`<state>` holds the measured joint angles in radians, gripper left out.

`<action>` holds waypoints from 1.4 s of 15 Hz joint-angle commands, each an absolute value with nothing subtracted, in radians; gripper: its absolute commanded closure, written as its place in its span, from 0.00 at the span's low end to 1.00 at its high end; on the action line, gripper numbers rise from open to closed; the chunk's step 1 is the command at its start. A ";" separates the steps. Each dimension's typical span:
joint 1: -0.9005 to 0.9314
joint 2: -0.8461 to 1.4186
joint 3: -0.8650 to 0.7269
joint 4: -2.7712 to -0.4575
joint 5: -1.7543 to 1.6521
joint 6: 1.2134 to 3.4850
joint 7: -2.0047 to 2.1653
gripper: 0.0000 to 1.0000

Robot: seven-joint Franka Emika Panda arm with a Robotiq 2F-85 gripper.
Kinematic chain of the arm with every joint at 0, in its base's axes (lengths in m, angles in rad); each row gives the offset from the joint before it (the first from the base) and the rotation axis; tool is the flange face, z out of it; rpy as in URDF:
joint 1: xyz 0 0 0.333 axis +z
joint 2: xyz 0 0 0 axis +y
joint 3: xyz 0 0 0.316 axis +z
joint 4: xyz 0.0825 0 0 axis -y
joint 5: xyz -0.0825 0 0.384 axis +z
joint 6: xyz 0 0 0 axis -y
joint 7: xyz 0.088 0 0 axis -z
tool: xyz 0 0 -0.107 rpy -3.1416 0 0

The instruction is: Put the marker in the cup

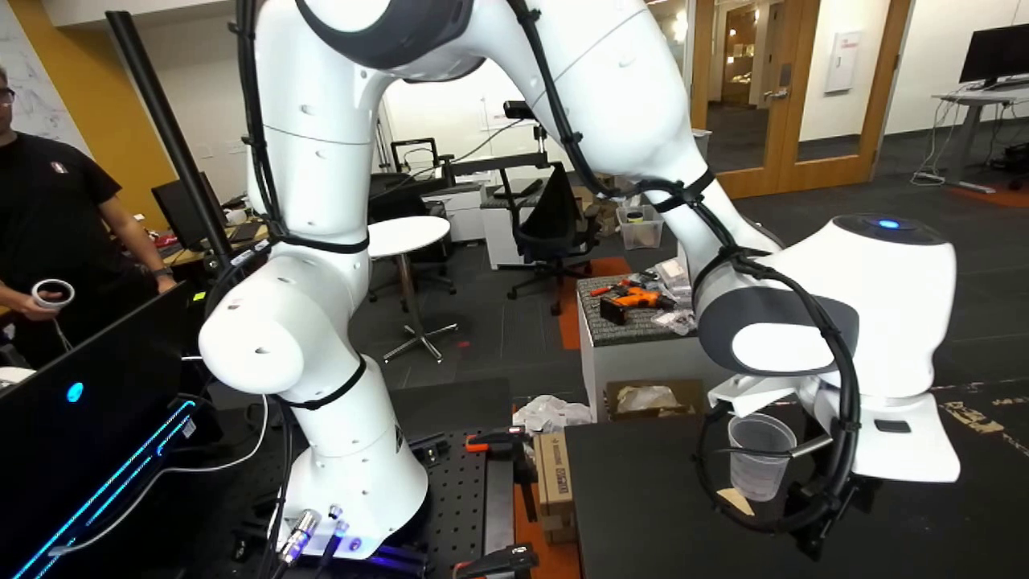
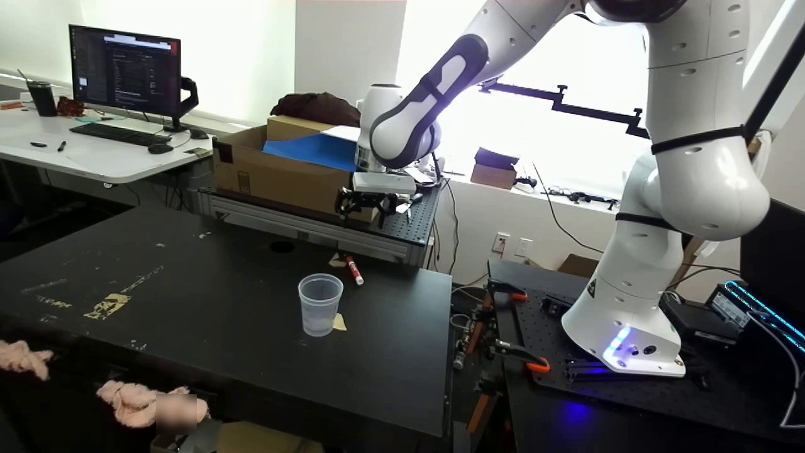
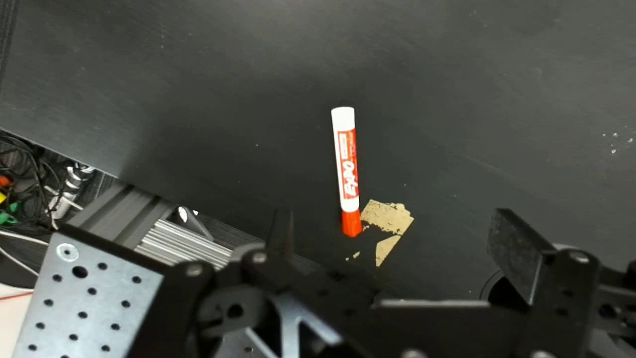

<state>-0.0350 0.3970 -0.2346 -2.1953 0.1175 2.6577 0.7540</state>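
Marker (image 3: 347,169), one. White barrel, red label, red cap. Lies on its side on the table (image 2: 239,296), cap end just beside a tan patch (image 3: 387,218). Handling, as judged: light, stiff, hard plastic; smooth and round, so apt to roll or twist if nudged or pinched off-centre. Unlikely to break. Take hold: mid-barrel, across the label, or a little toward the cap so the white end hangs lower for the drop; the cap itself is a poor choice, as it could pull off.

Gripper (image 3: 392,223), one. Fingers spread wide, nothing between them; hangs above the table, apart from the marker. In the wrist view the marker's length runs across the line between the fingers, so closing should span its width. It lies nearer one finger; some centring seems called for.

Cup (image 2: 319,305), one. Translucent whitish plastic, tapered, wider at the rim. Upright on the table, near the marker but not touching; a second tan patch (image 2: 339,322) just beside its base. Judged light and thin-walled: likely to tip or slide if knocked.

Cardboard box (image 2: 283,176), one. Beyond the table, on a metal bench (image 2: 418,226).
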 commanded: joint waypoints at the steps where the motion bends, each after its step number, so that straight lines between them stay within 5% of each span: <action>1: -0.018 0.450 -0.247 -2.151 0.095 2.679 0.774 0.00; 21: -0.070 0.715 -0.203 -2.009 0.215 2.749 0.718 0.00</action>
